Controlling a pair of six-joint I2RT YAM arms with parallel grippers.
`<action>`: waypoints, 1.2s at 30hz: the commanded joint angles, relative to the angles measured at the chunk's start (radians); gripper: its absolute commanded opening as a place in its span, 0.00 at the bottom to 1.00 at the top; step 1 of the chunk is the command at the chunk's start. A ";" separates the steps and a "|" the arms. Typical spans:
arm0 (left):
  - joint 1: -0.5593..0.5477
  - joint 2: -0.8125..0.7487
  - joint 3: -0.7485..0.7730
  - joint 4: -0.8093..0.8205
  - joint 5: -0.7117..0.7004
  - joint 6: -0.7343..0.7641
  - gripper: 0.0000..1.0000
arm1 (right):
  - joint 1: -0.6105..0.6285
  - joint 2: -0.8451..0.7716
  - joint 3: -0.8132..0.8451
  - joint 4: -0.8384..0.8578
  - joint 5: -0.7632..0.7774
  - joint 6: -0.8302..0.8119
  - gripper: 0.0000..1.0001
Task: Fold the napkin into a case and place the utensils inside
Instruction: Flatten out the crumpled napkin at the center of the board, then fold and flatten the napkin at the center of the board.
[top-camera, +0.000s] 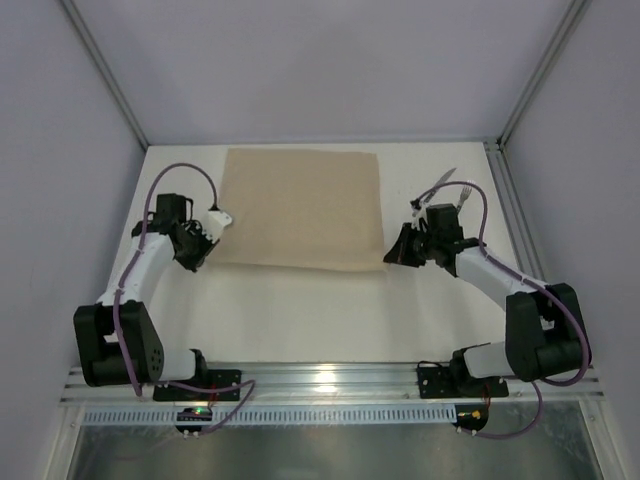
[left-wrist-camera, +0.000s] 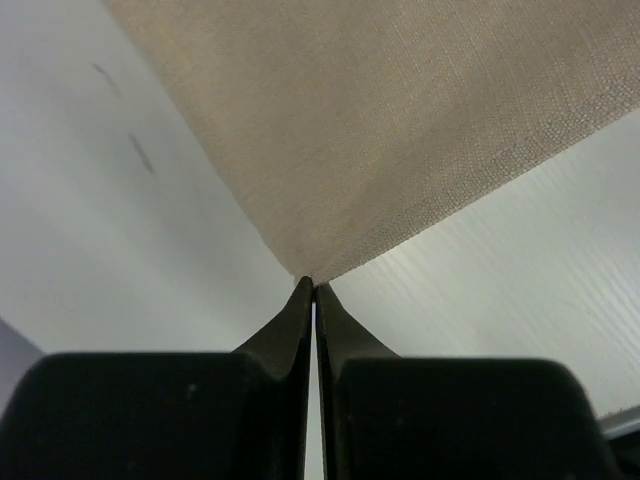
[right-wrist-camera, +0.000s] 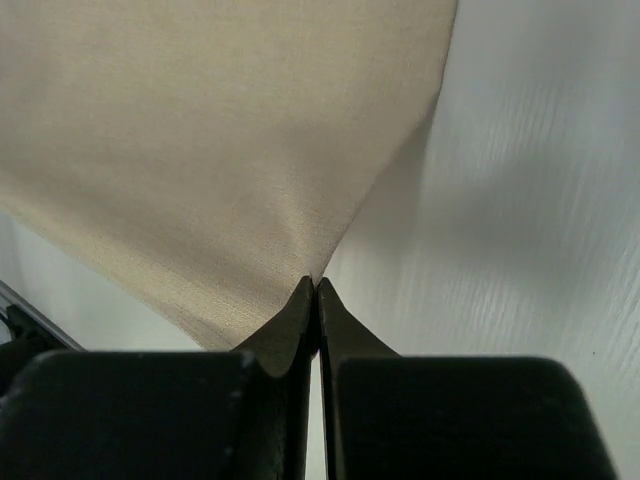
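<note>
Left claw (left-wrist-camera: 314, 285), right claw (right-wrist-camera: 316, 282) each tight on a napkin (top-camera: 300, 205) corner; utensils (top-camera: 443, 180), seemingly, overhead only.

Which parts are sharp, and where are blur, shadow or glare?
Left wrist: napkin weave sharp, dark fingers blurred. Right wrist: napkin soft, its shadow falls on the table. Top external: even light, glare on the metal rail.

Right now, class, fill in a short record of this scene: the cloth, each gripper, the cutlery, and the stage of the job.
napkin: spread open on the table, unfolded
left gripper: shut on the napkin's near left corner
right gripper: shut on the napkin's near right corner
knife and fork: far right, off the napkin
stage: no fold made yet
</note>
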 joint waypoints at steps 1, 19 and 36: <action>-0.002 -0.005 -0.100 0.031 -0.095 0.116 0.00 | 0.019 -0.045 -0.096 0.021 0.106 -0.001 0.04; -0.025 -0.102 -0.289 -0.115 -0.084 0.147 0.00 | 0.138 -0.234 -0.286 -0.107 0.183 0.164 0.04; -0.034 0.077 0.172 0.117 -0.128 -0.230 0.00 | 0.020 0.011 0.162 -0.045 0.122 0.085 0.04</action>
